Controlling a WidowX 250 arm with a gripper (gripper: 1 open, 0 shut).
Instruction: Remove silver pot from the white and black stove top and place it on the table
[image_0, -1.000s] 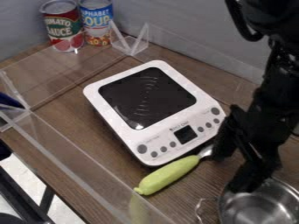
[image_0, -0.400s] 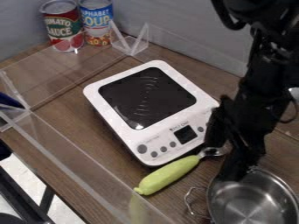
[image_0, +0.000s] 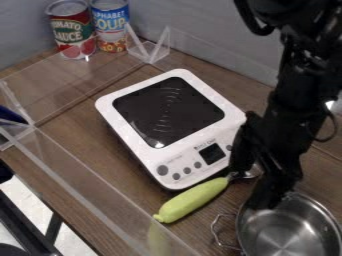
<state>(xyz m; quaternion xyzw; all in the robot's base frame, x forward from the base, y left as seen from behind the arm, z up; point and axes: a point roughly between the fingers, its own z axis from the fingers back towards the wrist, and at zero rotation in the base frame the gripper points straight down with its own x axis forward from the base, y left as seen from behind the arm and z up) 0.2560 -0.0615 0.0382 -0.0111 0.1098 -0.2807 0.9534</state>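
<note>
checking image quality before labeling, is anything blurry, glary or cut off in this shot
Camera view: low resolution and soft throughout. The dark arm and gripper read as a near-black mass, so its jaws are hard to make out. The silver pot is cropped by the bottom edge, with bright reflections inside. The stove top shows a faint sheen on its black glass. The cans have unreadable labels.

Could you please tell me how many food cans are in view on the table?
2. The red-labelled can stands at the back left corner of the table, and the blue-labelled can stands right beside it. None seems hidden.
</note>
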